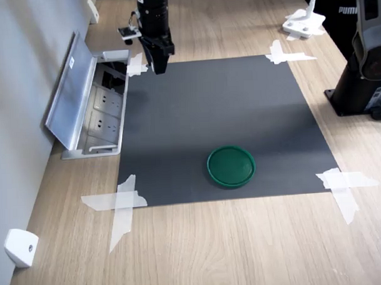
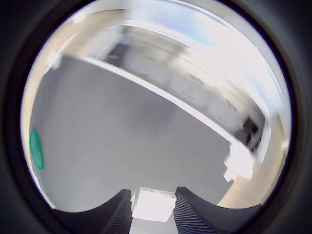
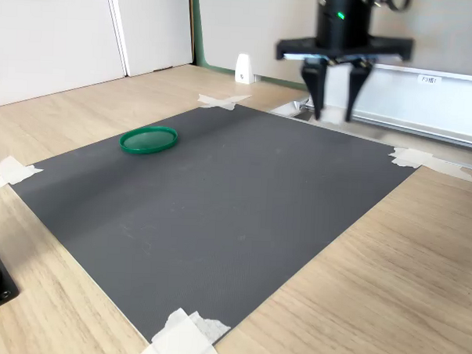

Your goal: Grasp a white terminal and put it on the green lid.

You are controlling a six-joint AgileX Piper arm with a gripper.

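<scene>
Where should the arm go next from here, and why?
Probably swing across the grey mat toward the green lid: the wrist view shows the white terminal held in the gripper, while the lid lies bare, far off.

A mat (image 1: 221, 116) lies taped on the surface (image 1: 213, 254). The green lid (image 1: 231, 166) sits on the mat toward the first exterior view's near edge, well apart from the tool (image 1: 159, 59) above the far left corner.

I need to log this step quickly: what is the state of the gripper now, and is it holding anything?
Gripper: jaws closed on the tiny white blocky plastic terminal, held in the air over the far corner of the dark grey mat, away from the round dark-green plastic lid.
</scene>
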